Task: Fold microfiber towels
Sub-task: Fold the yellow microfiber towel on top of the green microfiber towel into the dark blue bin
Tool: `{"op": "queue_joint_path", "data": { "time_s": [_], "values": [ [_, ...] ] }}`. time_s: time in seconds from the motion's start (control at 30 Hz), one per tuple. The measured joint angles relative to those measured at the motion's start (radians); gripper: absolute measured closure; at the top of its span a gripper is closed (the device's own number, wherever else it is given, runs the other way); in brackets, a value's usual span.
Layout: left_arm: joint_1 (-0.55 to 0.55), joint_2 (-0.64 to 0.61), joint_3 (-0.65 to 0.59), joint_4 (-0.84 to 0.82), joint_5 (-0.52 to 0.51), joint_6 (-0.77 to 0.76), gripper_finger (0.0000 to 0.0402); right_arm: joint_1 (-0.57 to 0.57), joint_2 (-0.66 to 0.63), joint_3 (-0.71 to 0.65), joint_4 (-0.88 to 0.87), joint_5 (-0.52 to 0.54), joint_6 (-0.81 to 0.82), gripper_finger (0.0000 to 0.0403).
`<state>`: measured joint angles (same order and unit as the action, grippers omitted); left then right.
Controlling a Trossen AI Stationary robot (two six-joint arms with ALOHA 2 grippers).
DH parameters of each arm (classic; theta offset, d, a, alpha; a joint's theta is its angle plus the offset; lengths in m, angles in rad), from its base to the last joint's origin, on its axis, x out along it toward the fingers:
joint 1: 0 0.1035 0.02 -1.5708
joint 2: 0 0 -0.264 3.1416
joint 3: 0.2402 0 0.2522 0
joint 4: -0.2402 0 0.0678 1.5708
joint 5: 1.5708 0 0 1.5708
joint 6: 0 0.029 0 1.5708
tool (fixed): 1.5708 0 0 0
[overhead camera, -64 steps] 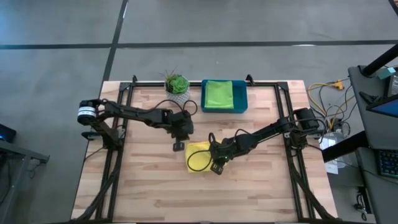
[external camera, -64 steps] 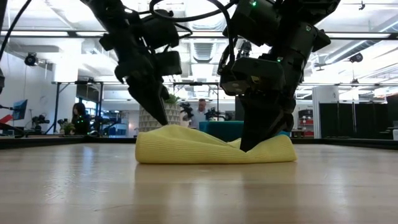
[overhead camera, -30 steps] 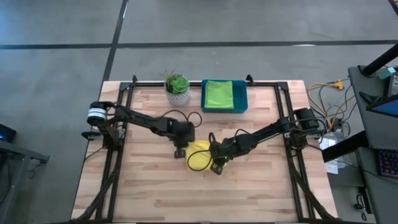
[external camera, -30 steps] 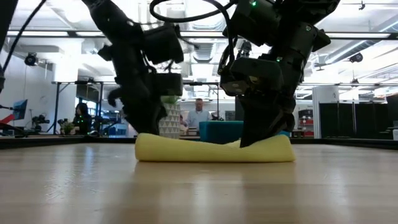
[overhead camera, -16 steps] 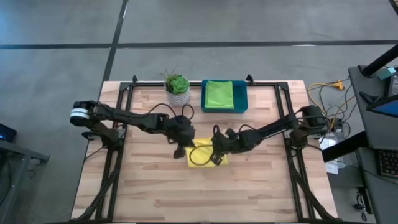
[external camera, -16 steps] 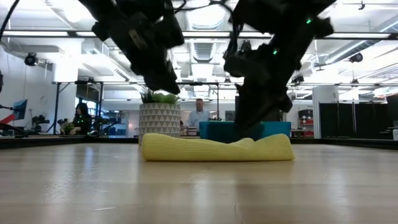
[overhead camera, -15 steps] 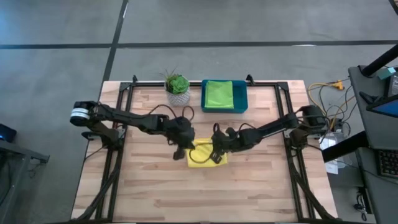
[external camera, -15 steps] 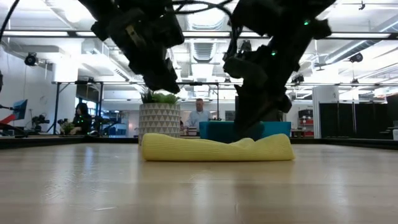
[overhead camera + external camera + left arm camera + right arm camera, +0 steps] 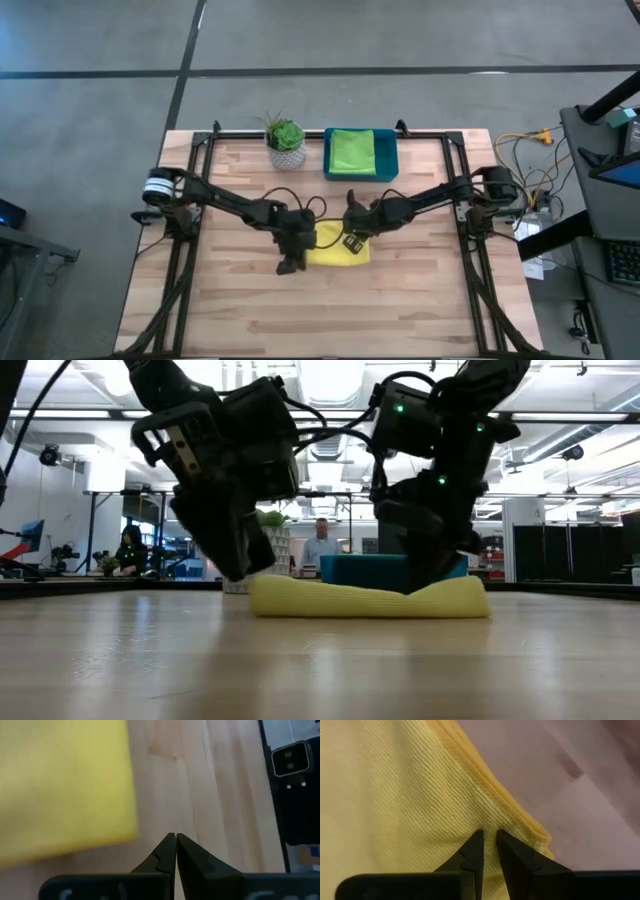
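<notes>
The yellow towel (image 9: 338, 252) lies folded and flat on the wooden table's middle; it also shows in the low view (image 9: 370, 600). My right gripper (image 9: 352, 243) stands on its far right part, nearly shut, its tips on the cloth (image 9: 489, 834). My left gripper (image 9: 288, 265) is shut and empty over bare wood just off the towel's left near corner (image 9: 175, 836). A light green towel (image 9: 352, 150) lies folded in the teal-blue tray (image 9: 392, 172). The blue and teal towels are out of view. My right gripper comes from above, slanting down, with both fingertips (image 9: 479, 836) on the towel's top layer close to a corner where several layer edges (image 9: 520, 827) show. A narrow gap stays between the tips; whether cloth is pinched in it I cannot tell. The towel lies on the table.
A potted plant (image 9: 285, 138) stands at the far edge, left of the tray. Black frame rails (image 9: 190, 200) run along the table's left and right sides. Bare wood lies in front of the towel. A person (image 9: 320, 548) shows far off in the room behind.
My left gripper has gone toward the table's near edge and down, off the towel onto bare wood beside its left near corner. My right gripper has moved a little toward the far right on the towel. The folded towel has slid slightly toward the table's right.
</notes>
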<state>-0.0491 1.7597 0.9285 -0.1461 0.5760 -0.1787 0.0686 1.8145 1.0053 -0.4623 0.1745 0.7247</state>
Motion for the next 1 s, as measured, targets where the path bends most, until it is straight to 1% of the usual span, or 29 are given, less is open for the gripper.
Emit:
{"op": "queue_joint_path", "data": {
  "time_s": [0.13,0.2,0.27,0.3,0.37,0.4,0.43,0.5,0.57,0.67,0.8,0.9,1.0],
  "values": [
    [0.0,-0.004,0.001,0.001,-0.001,-0.026,0.0402,0.006,-0.03,-0.005,-0.03,0.041,0.02,0.035],
    [0.0,-0.039,0.001,0.005,-0.018,-0.027,0.0402,0.02,-0.065,-0.005,-0.019,0.065,0.023,0.035],
    [0.0,-0.084,0.003,0.01,-0.058,-0.027,0.0402,0.042,-0.102,-0.005,-0.013,0.077,0.029,0.035],
    [0.0,-0.109,0.003,0.008,-0.098,-0.027,0.0402,0.058,-0.113,-0.006,-0.006,0.077,0.038,0.035],
    [-0.001,-0.148,0.003,0.016,-0.216,-0.025,0.0402,0.095,-0.122,-0.008,-0.002,0.072,0.063,0.035],
    [-0.001,-0.161,0.003,0.017,-0.28,-0.023,0.0402,0.115,-0.123,-0.008,-0.003,0.073,0.078,0.035],
    [0.002,-0.163,0.002,0.034,-0.319,-0.02,0.0402,0.135,-0.123,-0.009,-0.003,0.072,0.097,0.035],
    [0.01,-0.147,0.002,0.093,-0.335,-0.02,0.0402,0.171,-0.122,-0.014,0.0,0.072,0.136,0.035],
    [0.011,-0.106,0.007,0.14,-0.335,-0.026,0.0402,0.202,-0.109,-0.019,-0.003,0.065,0.175,0.035],
    [0.01,-0.012,0.021,0.137,-0.336,-0.028,0.0402,0.236,-0.085,-0.028,-0.004,0.037,0.229,0.0351],
    [0.01,0.088,0.041,0.14,-0.397,-0.082,0.0402,0.268,-0.06,-0.039,-0.005,0.01,0.279,0.0351],
    [0.011,0.09,0.048,0.142,-0.413,-0.112,0.0402,0.281,-0.074,-0.043,-0.011,0.021,0.297,0.0351],
    [0.01,0.029,0.041,0.124,-0.419,-0.107,0.0402,0.295,-0.122,-0.039,-0.035,0.079,0.298,0.0351]
  ]
}}
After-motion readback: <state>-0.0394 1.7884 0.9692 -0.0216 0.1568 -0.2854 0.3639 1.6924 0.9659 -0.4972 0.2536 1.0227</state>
